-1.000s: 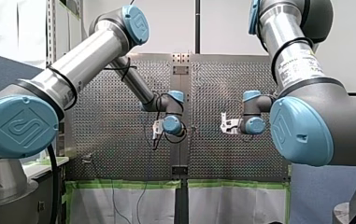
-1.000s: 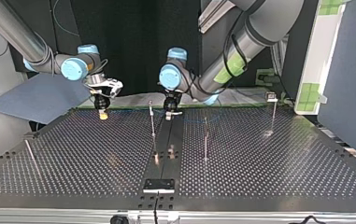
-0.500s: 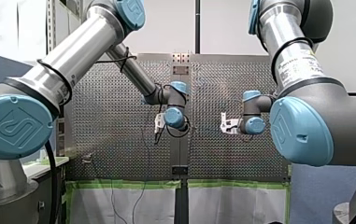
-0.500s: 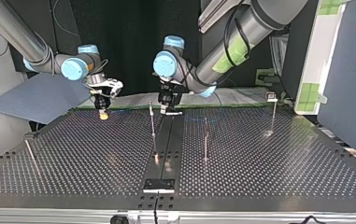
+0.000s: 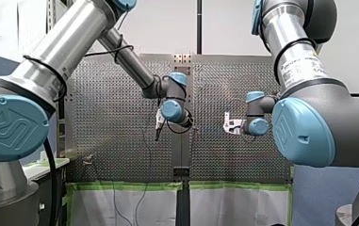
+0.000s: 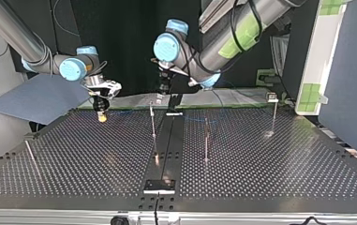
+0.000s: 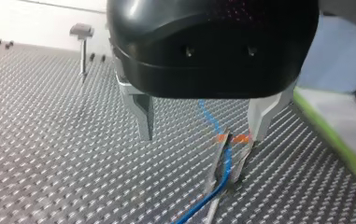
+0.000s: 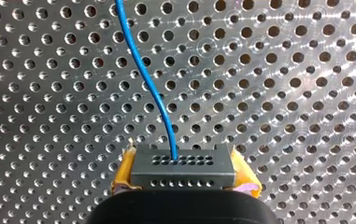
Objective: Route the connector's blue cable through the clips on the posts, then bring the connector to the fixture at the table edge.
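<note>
In the right wrist view the grey connector [image 8: 182, 167] sits clamped between my right gripper's [image 8: 183, 184] yellow pads [image 8: 125, 173]. The blue cable [image 8: 143, 70] leaves its face and runs off over the perforated plate. In the top view my right gripper [image 6: 102, 115] hangs low over the table's far left. My left gripper [image 7: 203, 133] is open, its metal fingers [image 7: 143, 116] empty. It hovers above a post clip [image 7: 229, 140] with orange tips, and the blue cable [image 7: 224, 163] passes through that clip. In the top view my left gripper [image 6: 160, 95] is raised near the middle post [image 6: 152, 123].
More thin posts stand on the plate [image 6: 206, 138], [image 6: 274, 112], and a leaning one at the left [image 6: 30, 152]. The dark fixture [image 6: 159, 186] sits at the near table edge. A clip-topped post [image 7: 82, 46] stands far ahead of my left gripper. Green-taped edging [image 7: 334, 135] runs beside it.
My left gripper has lifted off the table and shifted towards the top view's left, away from the clip. My right gripper has barely moved and keeps its hold on the connector.
</note>
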